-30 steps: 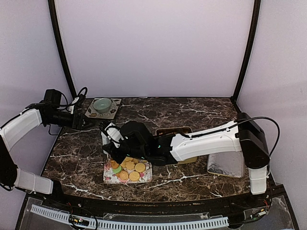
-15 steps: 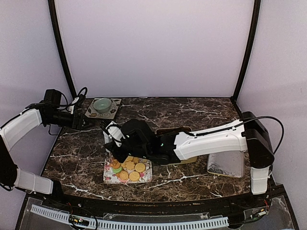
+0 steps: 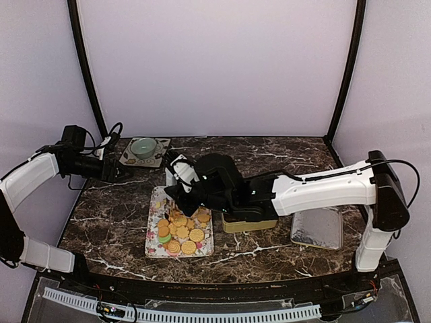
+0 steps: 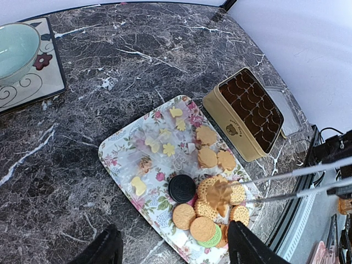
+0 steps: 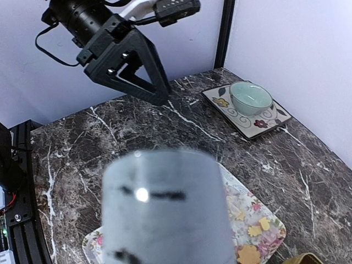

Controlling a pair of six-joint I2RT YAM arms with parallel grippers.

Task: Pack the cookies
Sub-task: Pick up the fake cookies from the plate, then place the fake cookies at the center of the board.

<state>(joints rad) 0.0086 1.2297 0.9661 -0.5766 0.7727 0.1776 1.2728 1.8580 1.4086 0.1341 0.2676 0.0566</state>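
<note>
The cookies (image 4: 203, 217) lie heaped at one end of a flower-patterned tray (image 4: 126, 159), mostly golden, with one dark (image 4: 182, 188) and one green (image 4: 212, 239); from above they show at the tray's near end (image 3: 180, 232). Thin metal tongs (image 4: 286, 180) pinch a brown flower-shaped cookie (image 4: 220, 192) just above the heap. My right gripper (image 3: 183, 183) is shut on the tongs' handle, which fills the right wrist view as a grey blur (image 5: 165, 209). My left gripper (image 4: 173, 253) hangs open and empty, left of the tray.
A gold square tin (image 3: 249, 222) with brown paper cups (image 4: 247, 104) stands right of the tray. Its lid (image 3: 316, 229) lies further right. A pale green bowl (image 3: 144, 147) sits on a patterned coaster at the back left. The right arm spans the table's middle.
The right arm has swung right and back, from the tray's left side toward the tin, uncovering more of the tray. The left arm has not moved.
</note>
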